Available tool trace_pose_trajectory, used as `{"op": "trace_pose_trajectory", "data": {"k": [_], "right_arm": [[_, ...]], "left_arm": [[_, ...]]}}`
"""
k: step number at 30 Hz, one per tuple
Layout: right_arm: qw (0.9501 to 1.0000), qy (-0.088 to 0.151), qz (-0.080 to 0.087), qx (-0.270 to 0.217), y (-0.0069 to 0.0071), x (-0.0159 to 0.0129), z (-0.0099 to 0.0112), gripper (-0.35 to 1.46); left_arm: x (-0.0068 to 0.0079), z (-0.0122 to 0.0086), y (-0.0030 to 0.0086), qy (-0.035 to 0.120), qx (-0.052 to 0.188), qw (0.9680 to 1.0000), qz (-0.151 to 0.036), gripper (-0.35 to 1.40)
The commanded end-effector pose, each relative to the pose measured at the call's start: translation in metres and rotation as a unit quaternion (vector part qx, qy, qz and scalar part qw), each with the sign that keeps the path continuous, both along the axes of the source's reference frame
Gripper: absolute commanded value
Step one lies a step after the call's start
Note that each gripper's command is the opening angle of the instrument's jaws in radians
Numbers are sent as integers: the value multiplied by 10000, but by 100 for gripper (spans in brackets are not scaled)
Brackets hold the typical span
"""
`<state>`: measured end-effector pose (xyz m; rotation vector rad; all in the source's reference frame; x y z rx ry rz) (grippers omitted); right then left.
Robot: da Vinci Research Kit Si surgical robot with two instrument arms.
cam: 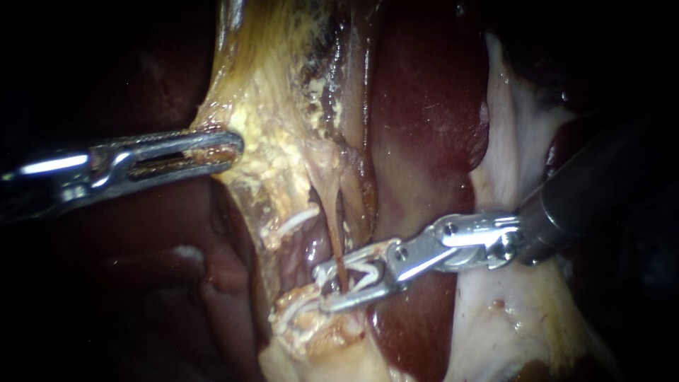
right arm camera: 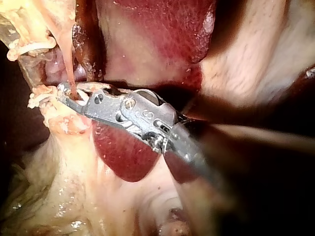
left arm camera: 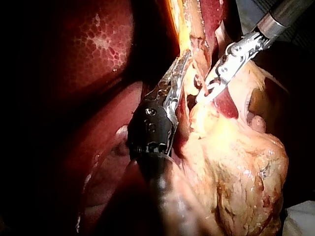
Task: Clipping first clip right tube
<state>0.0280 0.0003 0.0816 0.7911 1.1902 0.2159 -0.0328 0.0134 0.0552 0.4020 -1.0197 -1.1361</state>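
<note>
Nearest us, our right instrument (cam: 324, 288) holds a white clip (cam: 364, 274) between its parted jaws, set astride the thin brown tube (cam: 338, 226). Farther left, our left instrument (cam: 237, 147) pinches the yellow fatty tissue (cam: 283, 141) at its edge. Dark red liver (cam: 424, 106) lies behind.

Left instrument (cam: 237, 146), right instrument (cam: 324, 288): bright polished metal. Clip (cam: 362, 274): pale, shiny. Liver (cam: 424, 106): wet, glossy, smooth. Fatty tissue (cam: 283, 155): rough, crumbly.

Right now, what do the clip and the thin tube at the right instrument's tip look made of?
Clip: white, smooth and faintly glossy, so probably plastic. Tube: a thin tan-brown strand with a wet sheen, so soft tissue.
</note>
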Motion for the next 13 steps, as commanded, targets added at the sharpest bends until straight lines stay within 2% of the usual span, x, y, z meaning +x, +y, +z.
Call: {"op": "trace_pose_trajectory", "data": {"k": [1,13], "right_arm": [[10000,-11,-4,39,0,-1,1,-35],[9999,-12,-46,99,-4,0,0,-35]], "left_arm": [[0,0,0,0,1,10000,-1,-35],[0,0,1,-3,5,10000,2,-35]]}}
